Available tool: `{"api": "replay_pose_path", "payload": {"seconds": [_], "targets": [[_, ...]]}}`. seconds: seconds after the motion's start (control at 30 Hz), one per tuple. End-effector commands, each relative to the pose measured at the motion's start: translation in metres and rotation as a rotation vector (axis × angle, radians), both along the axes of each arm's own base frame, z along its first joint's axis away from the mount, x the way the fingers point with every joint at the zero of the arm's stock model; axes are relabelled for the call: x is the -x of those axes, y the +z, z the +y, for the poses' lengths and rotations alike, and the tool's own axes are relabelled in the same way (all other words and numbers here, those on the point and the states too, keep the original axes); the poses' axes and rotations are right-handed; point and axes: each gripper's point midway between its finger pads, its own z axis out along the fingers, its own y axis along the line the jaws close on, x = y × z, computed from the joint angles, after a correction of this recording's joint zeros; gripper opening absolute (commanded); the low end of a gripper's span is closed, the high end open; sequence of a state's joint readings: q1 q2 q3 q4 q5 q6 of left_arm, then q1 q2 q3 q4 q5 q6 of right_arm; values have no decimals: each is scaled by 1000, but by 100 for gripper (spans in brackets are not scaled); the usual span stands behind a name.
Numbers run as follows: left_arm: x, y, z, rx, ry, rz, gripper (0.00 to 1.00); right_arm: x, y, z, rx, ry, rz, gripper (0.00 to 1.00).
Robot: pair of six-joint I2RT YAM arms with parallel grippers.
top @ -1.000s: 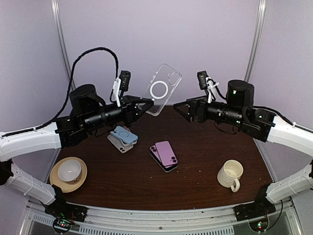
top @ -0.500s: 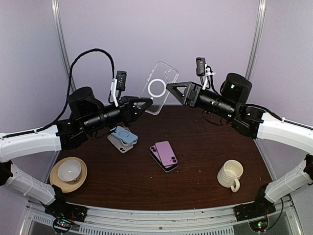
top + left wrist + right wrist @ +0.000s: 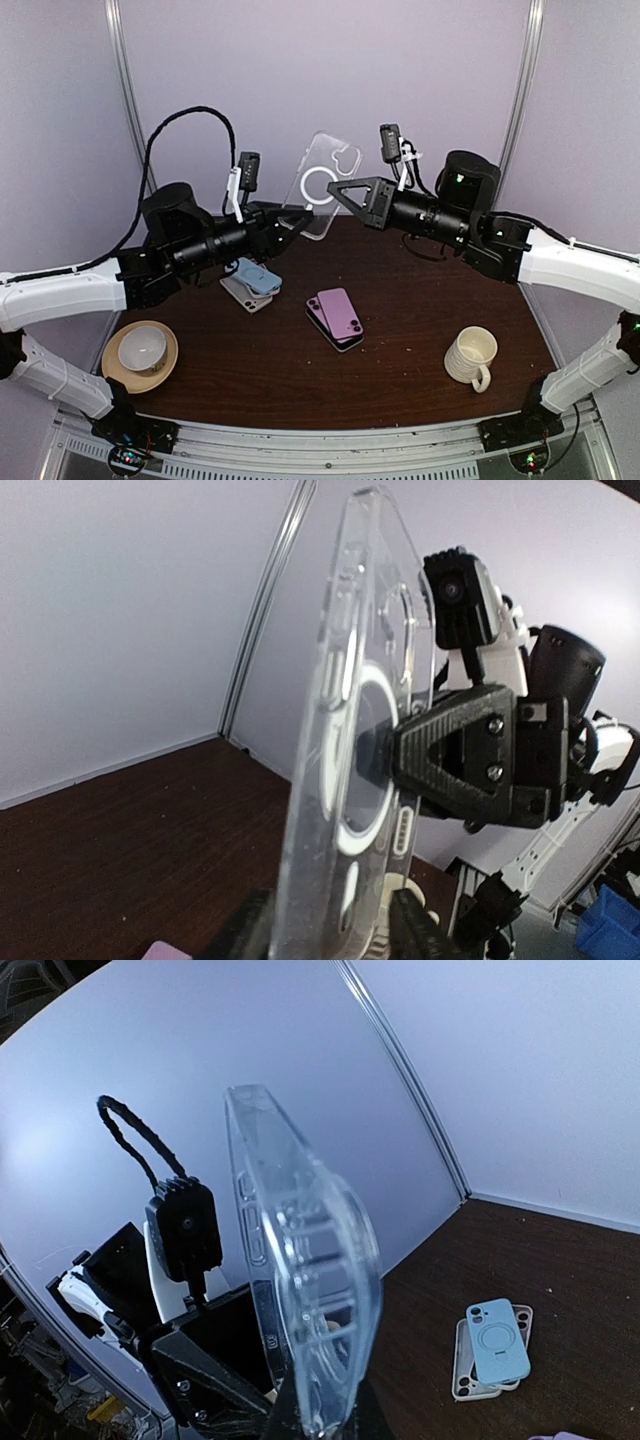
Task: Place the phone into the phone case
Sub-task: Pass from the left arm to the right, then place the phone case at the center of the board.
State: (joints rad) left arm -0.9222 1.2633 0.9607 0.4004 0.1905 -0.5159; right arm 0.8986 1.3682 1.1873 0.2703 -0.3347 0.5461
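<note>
1. Case (image 3: pixel 318 172): a clear shell, held in the air over the far side of the counter (image 3: pixel 420 300), upright and tilted, between the two end effectors
2. Right end effector (image 3: pixel 335 190): pressed together on the case, pinching the flat back beside the white ring
3. Left end effector (image 3: pixel 298 218): its fingers flank the lower edge of the case. The left wrist view does not show whether they press on it or stand just off it, so cannot tell
4. Phone (image 3: pixel 340 313): purple, back up, near the middle of the counter on top of a dark slab. It is well apart from the case and nothing touches it
5. Blue case (image 3: pixel 255 274): lies on a pale case to the left of the phone. Not part of this step
6. Case handling (judgement): light, thin, with springy walls, and glossy enough to pivot in a single pinch. Best hold is on the flat back or at a corner, which leaves the open face and side lips free to take the phone
7. Phone handling (judgement): rigid, heavier than the case, smooth and scratch-prone. It lies flat on a stack, so there is little edge to catch. Take it across the narrow width by the long edges, away from the lenses, and watch for it sliding off the slab beneath
</note>
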Motion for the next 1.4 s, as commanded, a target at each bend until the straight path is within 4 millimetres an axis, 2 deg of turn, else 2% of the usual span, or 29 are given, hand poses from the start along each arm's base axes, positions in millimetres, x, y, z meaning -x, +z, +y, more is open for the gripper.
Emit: {"api": "replay_pose_path", "payload": {"seconds": [0.0, 0.03, 0.13, 0.33, 0.43, 0.57, 0.73, 0.93, 1.17, 1.37], "targets": [[-7, -33, 23, -235, 108, 1, 84, 0, -5, -17, 88, -76, 46, 0], [-10, -45, 33, -314, 151, 8, 90, 0, -14, -20, 123, -85, 72, 0], [-10, -70, 65, -500, 239, 10, 97, 4, -40, -25, 231, -83, 162, 0], [-4, -99, 108, -732, 309, 21, 98, 8, -93, -34, 449, -123, 332, 0], [-6, -114, 129, -819, 370, 53, 98, 18, -113, -26, 482, -93, 403, 0], [-9, -133, 149, -886, 433, 78, 97, 36, -152, -13, 575, -63, 528, 0], [-9, -159, 162, -926, 438, 133, 98, 64, -188, 20, 586, 35, 638, 0], [-14, -182, 179, -989, 445, 214, 98, 74, -241, 41, 536, 87, 801, 0], [-17, -185, 184, -953, 426, 262, 97, 84, -292, 50, 558, 118, 917, 0], [-16, -188, 183, -943, 409, 275, 97, 91, -324, 50, 583, 141, 987, 0]]}}
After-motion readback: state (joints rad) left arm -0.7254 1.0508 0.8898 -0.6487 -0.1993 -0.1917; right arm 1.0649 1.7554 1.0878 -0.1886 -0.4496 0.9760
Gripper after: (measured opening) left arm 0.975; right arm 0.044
